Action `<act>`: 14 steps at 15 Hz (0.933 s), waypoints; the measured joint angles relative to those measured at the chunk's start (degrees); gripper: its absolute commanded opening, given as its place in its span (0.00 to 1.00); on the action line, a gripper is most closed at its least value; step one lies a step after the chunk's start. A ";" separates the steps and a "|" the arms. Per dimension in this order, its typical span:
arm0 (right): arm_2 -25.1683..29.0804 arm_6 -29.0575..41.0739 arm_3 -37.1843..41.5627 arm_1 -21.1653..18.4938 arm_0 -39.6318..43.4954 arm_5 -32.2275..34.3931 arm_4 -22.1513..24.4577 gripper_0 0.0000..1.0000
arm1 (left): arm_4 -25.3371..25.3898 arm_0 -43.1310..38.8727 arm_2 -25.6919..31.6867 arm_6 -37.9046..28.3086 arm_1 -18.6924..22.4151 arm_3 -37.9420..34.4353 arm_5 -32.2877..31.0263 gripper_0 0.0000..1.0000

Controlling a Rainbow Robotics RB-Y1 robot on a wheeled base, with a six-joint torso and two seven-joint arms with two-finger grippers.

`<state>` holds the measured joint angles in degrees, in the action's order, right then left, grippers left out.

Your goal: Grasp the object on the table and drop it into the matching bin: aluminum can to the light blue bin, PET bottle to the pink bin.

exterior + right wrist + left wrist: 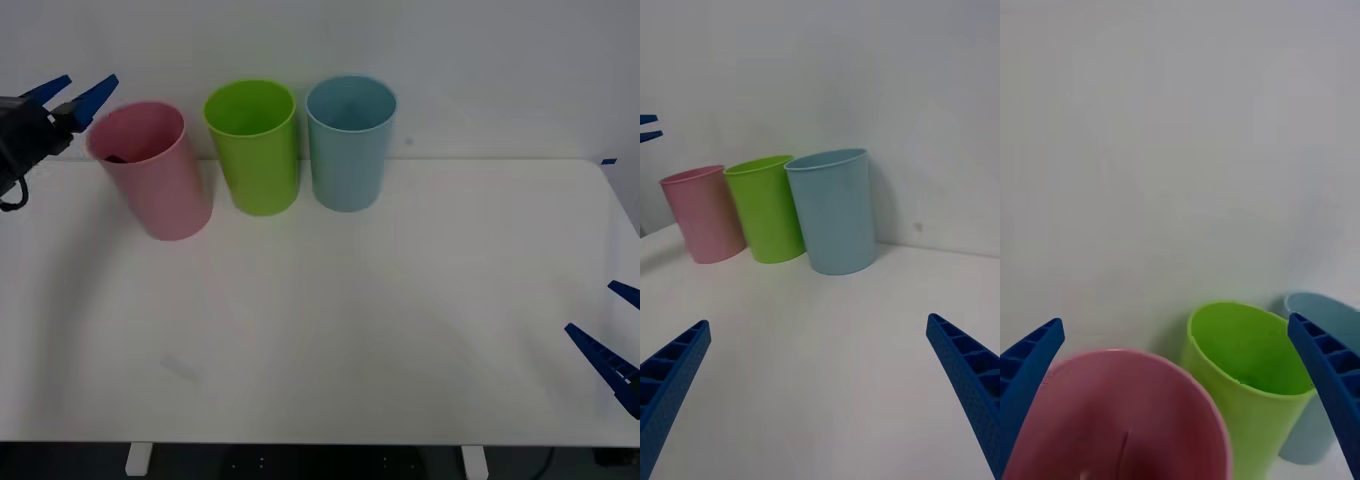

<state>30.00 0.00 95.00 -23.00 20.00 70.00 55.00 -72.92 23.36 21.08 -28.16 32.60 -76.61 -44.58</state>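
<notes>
The pink bin stands at the back left of the white table, leaning slightly to the left. A small dark shape shows inside it by the left wall; the PET bottle itself is hidden. My left gripper hovers open just above and left of the pink bin's rim, with nothing between its fingers. The light blue bin stands upright, two places to the right. My right gripper is open and empty, low over the table's front right edge.
A lime green bin stands between the pink and light blue ones, close to both. A white wall rises directly behind the row. The light blue bin is the nearest to the right gripper.
</notes>
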 measured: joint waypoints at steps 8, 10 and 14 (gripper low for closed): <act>0.00 0.00 0.00 0.00 0.00 0.00 0.00 1.00 | 5.82 -12.98 6.21 6.13 0.00 -6.86 -7.79 1.00; 0.00 0.00 0.00 0.00 0.00 0.00 0.00 1.00 | 7.82 -15.98 7.01 9.81 0.00 -6.83 -9.63 1.00; 0.00 0.00 0.00 0.00 0.00 0.00 0.00 1.00 | 10.40 -21.70 9.50 13.63 0.14 -6.84 -15.52 1.00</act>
<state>30.00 0.00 95.00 -23.00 20.00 70.00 55.00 -62.52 1.65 30.57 -14.52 32.74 -83.45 -60.10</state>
